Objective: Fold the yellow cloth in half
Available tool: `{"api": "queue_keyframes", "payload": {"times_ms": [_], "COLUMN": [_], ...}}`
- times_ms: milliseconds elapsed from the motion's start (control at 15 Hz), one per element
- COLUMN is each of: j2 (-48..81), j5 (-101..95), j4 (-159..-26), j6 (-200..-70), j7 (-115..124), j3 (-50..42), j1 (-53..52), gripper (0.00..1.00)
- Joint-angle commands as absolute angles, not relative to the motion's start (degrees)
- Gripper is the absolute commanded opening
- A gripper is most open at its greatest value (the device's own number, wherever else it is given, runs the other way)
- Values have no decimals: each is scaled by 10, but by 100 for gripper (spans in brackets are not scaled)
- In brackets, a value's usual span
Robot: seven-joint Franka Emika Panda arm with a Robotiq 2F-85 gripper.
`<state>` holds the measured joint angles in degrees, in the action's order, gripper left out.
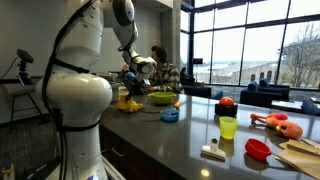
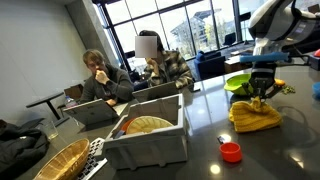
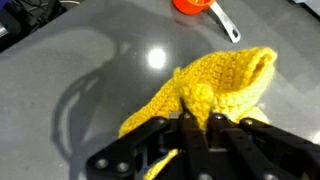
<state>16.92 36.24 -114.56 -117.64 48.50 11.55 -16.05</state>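
The yellow cloth is a knitted bright yellow piece, rumpled on the dark grey counter; it also shows in both exterior views. My gripper is shut on a pinched-up fold of the cloth at its near edge, and the fabric rises between the fingers. In an exterior view the gripper hangs just above the cloth, holding a bit of it up. In the other exterior view the cloth is visible beside the robot's white body.
A lime-green bowl stands just behind the cloth. A small red measuring cup lies in front of it, also in the wrist view. A grey bin with a woven basket stands nearby. A yellow-green cup and red items sit further along the counter.
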Motion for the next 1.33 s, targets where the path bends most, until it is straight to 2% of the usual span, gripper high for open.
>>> {"api": "queue_keyframes", "payload": {"times_ms": [0,933,1267], "j2": [178,202,196], "j5": [367,373,361], "j4": [-1124,-1114,-1122], "j6": [-1160,-1171,-1224], "j7": [504,552,587], "j3": [115,112,108], "j1": [-156,-161,-168], "gripper": [2,2,2]}}
